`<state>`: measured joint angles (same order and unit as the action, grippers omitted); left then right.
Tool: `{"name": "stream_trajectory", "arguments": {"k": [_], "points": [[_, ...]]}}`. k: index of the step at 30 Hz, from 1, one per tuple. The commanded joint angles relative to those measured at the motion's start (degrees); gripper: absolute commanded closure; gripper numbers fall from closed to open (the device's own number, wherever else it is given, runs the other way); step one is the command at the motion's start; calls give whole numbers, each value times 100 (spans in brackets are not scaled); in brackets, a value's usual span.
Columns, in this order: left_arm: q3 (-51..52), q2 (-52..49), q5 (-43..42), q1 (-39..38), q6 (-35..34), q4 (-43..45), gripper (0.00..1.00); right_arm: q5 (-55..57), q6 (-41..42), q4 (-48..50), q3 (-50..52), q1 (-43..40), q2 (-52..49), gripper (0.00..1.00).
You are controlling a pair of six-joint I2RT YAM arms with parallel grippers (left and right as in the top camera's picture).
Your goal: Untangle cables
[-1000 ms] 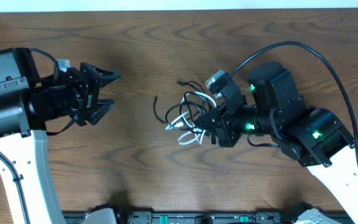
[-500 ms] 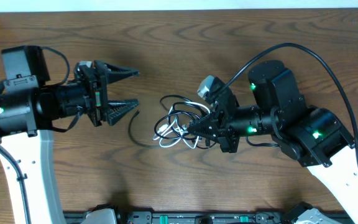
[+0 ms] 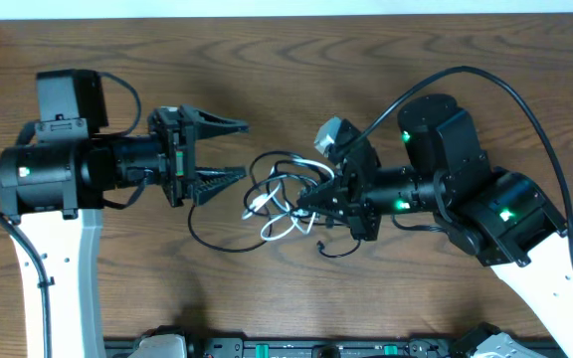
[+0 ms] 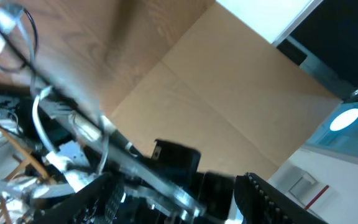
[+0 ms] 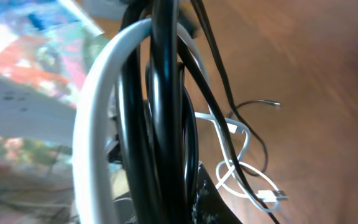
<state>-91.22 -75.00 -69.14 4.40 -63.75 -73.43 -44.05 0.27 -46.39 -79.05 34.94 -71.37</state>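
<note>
The cables form a loose tangle of black and white cords above the table's middle. My right gripper is shut on the bundle at its right side. In the right wrist view, black and white strands run through the jaws close to the camera, and a white loop with its plug hangs in the air beyond. A black strand trails left and down from the tangle. My left gripper is open and empty, its tips just left of the tangle. The left wrist view is blurred, with its fingers spread apart.
The wooden table is bare beneath the cords. My right arm's thick black cable arcs over the right side. A light board or box wall shows in the left wrist view.
My left gripper has moved right, up to the tangle, and stays open. My right gripper has held the bundle nearly in place, and a black strand has spread out lower left.
</note>
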Motion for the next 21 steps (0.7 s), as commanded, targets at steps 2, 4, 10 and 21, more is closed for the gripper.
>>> {"name": "stream_trajectory", "arguments": {"k": [2,4,10,21], "points": [[-46,11,-140,-101,-199,-4,37,675,271,61,-33,-35,-251,99],[-46,11,-138,-98,-227,-4,37,446,295,127,-33,-33,-409,99],[-46,11,-131,-98,-455,2,37,-868,293,767,-33,4,-734,99],[-46,9,345,-94,-588,313,37,-984,282,885,-33,188,-748,99]]}}
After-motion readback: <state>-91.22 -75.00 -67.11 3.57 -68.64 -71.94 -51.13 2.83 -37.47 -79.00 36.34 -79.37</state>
